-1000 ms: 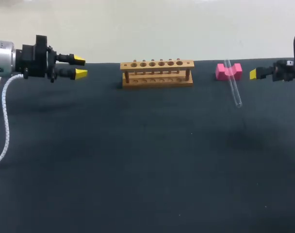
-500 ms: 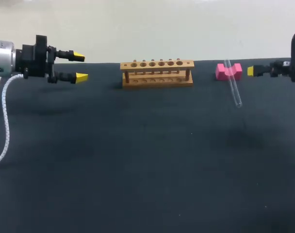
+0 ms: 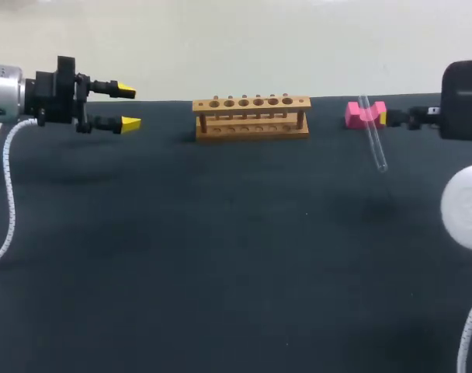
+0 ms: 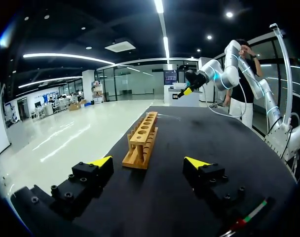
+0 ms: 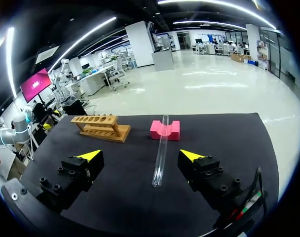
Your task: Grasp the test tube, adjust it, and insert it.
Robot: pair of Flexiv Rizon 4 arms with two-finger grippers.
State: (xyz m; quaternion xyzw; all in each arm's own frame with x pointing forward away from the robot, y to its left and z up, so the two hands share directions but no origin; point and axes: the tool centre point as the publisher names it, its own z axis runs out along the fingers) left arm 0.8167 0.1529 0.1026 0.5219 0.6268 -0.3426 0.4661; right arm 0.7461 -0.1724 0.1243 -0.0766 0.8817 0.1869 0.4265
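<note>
Overhead, the left gripper [image 3: 128, 106] is hanging wide open and holding nothing, well away from the wooden test tube rack [image 3: 251, 116] that is standing ahead of its fingers on the dark table [image 3: 220, 249]. The right gripper [image 3: 387, 118] is sitting just beside the pink notched block [image 3: 352, 116]; from this angle its spread is hard to judge. The glass test tube [image 3: 373, 136] is leaning with its upper end in the block's notch and its other end resting on the table. Along the left wrist, the left gripper [image 4: 149, 162] is showing both yellow tips far apart, with the rack [image 4: 142, 138] lying ahead between them and untouched. Along the right wrist, the right gripper [image 5: 140, 155] is likewise gaping open and empty. The test tube [image 5: 161, 148] is lying ahead of it, in line with the gap between the fingers and nearer one of them, running back to the pink block [image 5: 173, 131], with the rack [image 5: 100, 126] off beyond the other finger. Being thin glass, the tube is probably light, stiff, slick and easily cracked, so a gentle squeeze across its middle, clear of the block, is looking wisest.
</note>
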